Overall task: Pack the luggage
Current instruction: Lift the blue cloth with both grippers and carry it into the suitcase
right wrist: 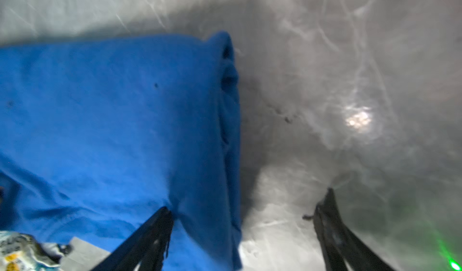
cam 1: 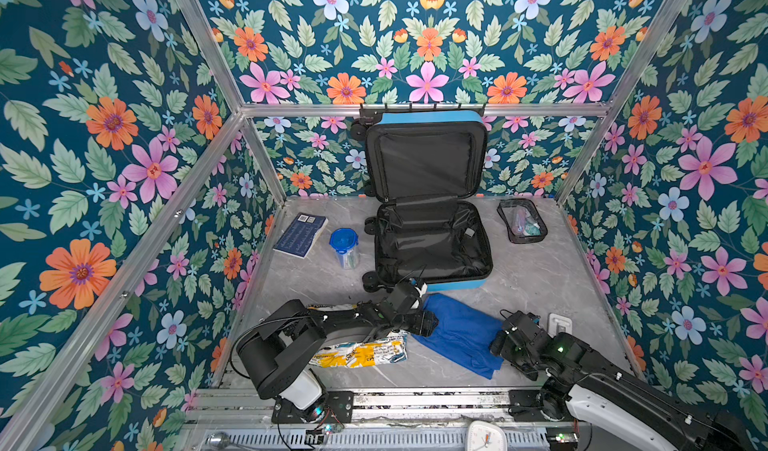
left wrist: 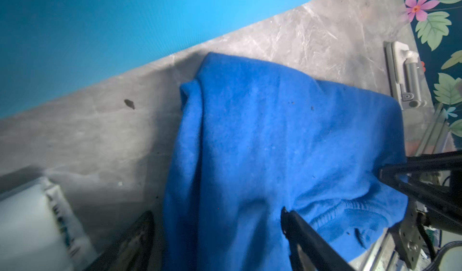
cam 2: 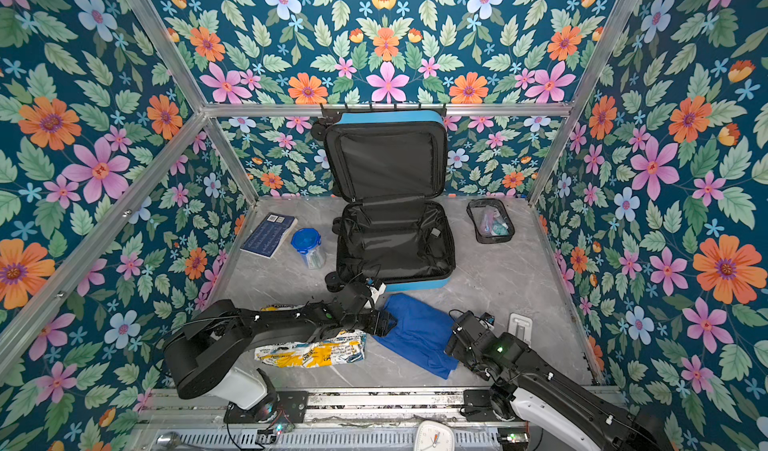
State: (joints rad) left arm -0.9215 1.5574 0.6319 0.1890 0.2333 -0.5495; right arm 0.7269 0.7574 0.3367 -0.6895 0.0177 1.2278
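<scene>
Likely lab booth: aluminium frame, floral panels.

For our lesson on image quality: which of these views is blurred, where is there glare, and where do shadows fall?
Right wrist view: smeared overall, with a bright glare patch on the table and a green flare. Left wrist view: the suitcase wall is soft, and a dark shadow lies on the table beside the blue cloth. Both top views: sharp, evenly lit.

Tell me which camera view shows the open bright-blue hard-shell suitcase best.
Both top views: the bright-blue hard-shell suitcase appears whole, lid standing upright, black lining exposed. The left wrist view catches only a blurred strip of its blue shell. The right wrist view shows none of it.
</scene>
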